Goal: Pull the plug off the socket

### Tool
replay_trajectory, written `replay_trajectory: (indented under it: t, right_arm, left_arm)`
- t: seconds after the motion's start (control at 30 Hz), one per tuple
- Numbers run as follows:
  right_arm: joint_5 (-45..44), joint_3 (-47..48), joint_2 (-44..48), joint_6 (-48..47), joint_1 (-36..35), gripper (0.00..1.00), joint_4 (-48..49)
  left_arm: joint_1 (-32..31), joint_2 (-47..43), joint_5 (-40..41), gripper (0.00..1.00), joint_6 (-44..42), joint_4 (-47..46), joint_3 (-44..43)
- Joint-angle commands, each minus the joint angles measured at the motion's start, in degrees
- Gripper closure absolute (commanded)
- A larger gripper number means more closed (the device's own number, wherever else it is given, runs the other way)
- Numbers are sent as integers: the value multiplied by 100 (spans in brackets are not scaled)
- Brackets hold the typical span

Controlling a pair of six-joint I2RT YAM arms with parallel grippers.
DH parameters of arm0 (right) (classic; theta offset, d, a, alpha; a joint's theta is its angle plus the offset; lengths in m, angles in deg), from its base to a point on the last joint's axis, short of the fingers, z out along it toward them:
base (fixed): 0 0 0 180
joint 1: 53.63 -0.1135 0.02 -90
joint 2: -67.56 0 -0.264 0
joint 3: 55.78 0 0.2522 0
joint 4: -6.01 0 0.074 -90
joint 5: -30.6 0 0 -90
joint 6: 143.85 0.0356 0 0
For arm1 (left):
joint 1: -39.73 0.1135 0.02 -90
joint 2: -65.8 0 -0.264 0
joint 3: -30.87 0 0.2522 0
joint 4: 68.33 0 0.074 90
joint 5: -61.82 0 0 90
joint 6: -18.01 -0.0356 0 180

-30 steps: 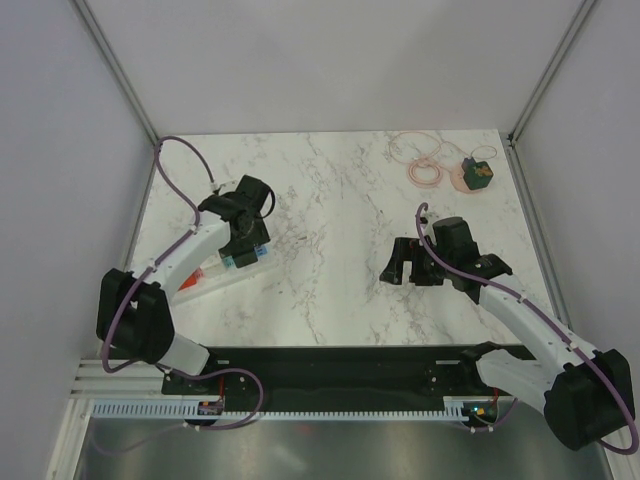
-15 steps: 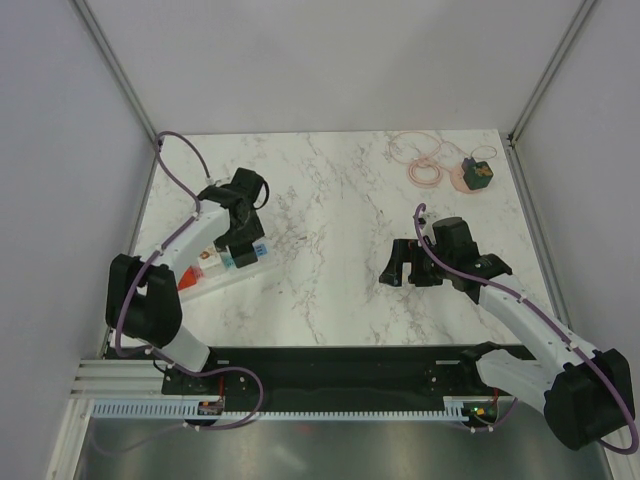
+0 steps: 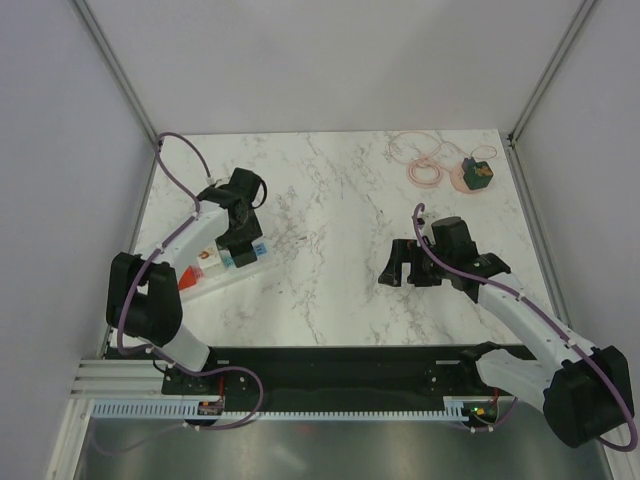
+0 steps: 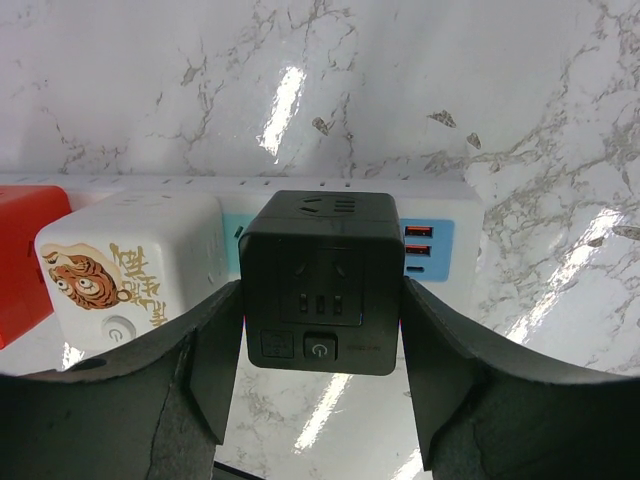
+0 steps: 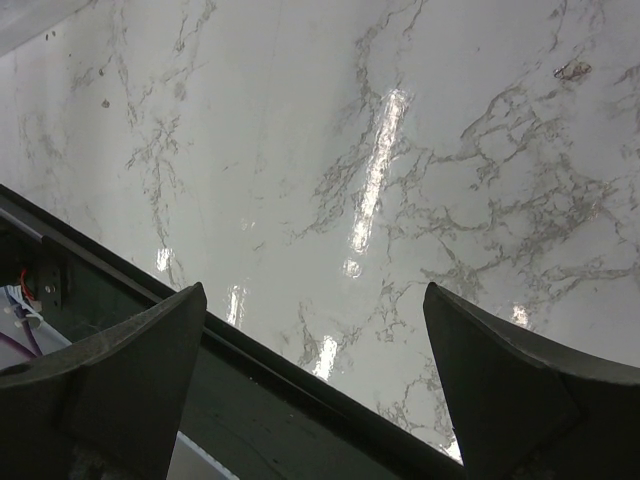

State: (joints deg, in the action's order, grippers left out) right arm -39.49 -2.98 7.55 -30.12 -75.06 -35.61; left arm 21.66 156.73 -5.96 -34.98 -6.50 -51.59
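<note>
Socket (image 4: 440, 195) at nine o'clock carries three plugs: red plug (image 4: 25, 260), white plug (image 4: 130, 270), black plug (image 4: 322, 280); your left gripper (image 4: 320, 310) pinches the black, right gripper (image 5: 312, 300) spread.

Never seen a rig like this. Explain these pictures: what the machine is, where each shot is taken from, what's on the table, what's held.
These are two robot arms bolted at the near edge of a marble table, each ending in a two-finger gripper. The wide picture comes from a fixed camera above and behind them; the other two from cameras on the wrists, so the dark shapes at the bottom are each arm's own fingers. The left gripper is over a white power strip with cube-shaped plugs on it. Its fingers appear to touch both sides of the black cube plug; a white tiger-print cube sits beside it. The right gripper is open, holding nothing, over bare marble. A pink coiled cord and a green block lie at the far right.
</note>
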Motion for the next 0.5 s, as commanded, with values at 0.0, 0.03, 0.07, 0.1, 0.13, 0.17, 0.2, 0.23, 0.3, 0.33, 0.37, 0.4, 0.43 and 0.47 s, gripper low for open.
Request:
replay_trajectory:
  t: [0.0, 0.03, 0.07, 0.1, 0.13, 0.17, 0.2, 0.23, 0.3, 0.33, 0.37, 0.4, 0.43, 0.47]
  right_arm:
    - [172, 173, -63, -35, -19, 2, 157]
    - [198, 165, -98, 0, -19, 2, 193]
    - [225, 156, -125, 0, -28, 2, 271]
    - [294, 138, -177, 18, -19, 2, 315]
    - [330, 121, -213, 35, -19, 2, 368]
    - [391, 112, -248, 36, -19, 2, 490]
    - [435, 94, -283, 70, -19, 2, 544]
    - [540, 77, -370, 88, -19, 2, 614]
    - [646, 33, -476, 176, -28, 2, 842]
    - [708, 24, -512, 220, -28, 2, 930]
    - [760, 15, -547, 307, -45, 2, 1096]
    - [787, 15, -625, 343, -54, 2, 1176]
    - [805, 24, -687, 387, -72, 2, 1247]
    - [857, 41, -740, 413, -98, 2, 1361]
  left_arm:
    - [31, 65, 37, 34, -282, -290, 42]
    - [31, 65, 20, 36, -309, -316, 50]
    - [31, 65, 11, 37, -335, -342, 59]
    - [40, 56, -42, 38, -405, -386, 85]
    - [31, 65, -86, 40, -458, -413, 94]
    - [40, 56, -147, 42, -511, -439, 103]
    - [31, 30, -278, 43, -589, -483, 181]
    - [22, -5, -358, 47, -625, -588, 243]
    - [22, -120, -665, 51, -704, -746, 462]
    - [22, -163, -744, 55, -722, -851, 533]
    - [31, -199, -850, 57, -731, -887, 595]
    - [5, -269, -1016, 62, -774, -931, 708]
    - [-21, -295, -1061, 64, -792, -940, 753]
    - [-65, -322, -1105, 64, -810, -940, 788]
